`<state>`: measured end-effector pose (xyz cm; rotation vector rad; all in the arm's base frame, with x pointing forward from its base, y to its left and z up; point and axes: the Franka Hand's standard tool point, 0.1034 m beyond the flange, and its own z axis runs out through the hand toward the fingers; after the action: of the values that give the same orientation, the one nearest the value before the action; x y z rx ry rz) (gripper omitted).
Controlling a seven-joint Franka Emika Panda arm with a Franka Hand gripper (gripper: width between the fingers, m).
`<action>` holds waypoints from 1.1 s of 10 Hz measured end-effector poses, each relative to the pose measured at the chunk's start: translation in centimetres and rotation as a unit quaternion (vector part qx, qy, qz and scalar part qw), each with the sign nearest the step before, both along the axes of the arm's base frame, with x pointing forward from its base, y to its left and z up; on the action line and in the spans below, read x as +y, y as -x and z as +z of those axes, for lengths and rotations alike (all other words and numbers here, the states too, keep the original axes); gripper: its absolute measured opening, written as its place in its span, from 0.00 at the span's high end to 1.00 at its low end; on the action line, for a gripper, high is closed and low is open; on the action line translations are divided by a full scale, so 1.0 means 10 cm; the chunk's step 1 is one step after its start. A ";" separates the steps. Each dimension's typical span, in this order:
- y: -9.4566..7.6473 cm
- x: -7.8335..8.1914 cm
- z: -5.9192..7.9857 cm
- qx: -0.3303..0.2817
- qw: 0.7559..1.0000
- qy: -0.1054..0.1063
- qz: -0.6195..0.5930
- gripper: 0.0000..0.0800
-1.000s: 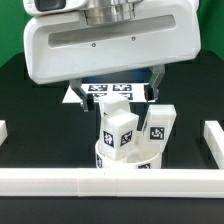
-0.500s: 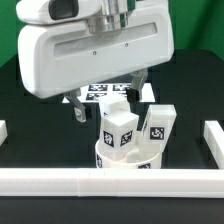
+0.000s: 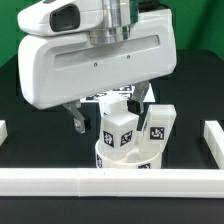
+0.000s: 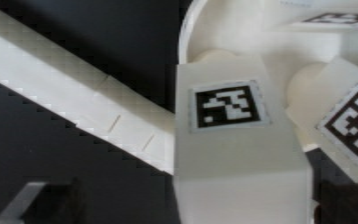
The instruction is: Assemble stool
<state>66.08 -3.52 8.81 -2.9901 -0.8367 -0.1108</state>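
Gripper (image 3: 108, 112) hangs with its fingers wide apart and holds nothing, just above the stool. Seat (image 3: 128, 160) lies near the front border rail (image 3: 112, 181), and three tagged legs (image 3: 120, 130) stand upright on it.

You can't see much of the marker board (image 3: 112, 96); the big arm covers it. The seat (image 3: 130, 160) sits behind the rail (image 3: 110, 180). Up close, the leg (image 4: 229, 140) is cut off and blurry.
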 end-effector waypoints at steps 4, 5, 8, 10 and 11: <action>0.03 0.03 -0.04 0.001 1.000 0.001 -0.010 0.22; 0.05 0.04 -0.06 0.003 1.000 0.000 -0.012 0.44; 0.06 0.04 -0.07 0.004 1.000 -0.001 -0.014 0.58; 0.06 0.03 -0.07 0.005 1.000 -0.001 -0.029 0.58; 0.06 0.03 -0.07 0.006 0.998 -0.003 -0.056 0.58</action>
<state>65.50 -3.21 8.09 -3.0280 -0.6651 -0.0979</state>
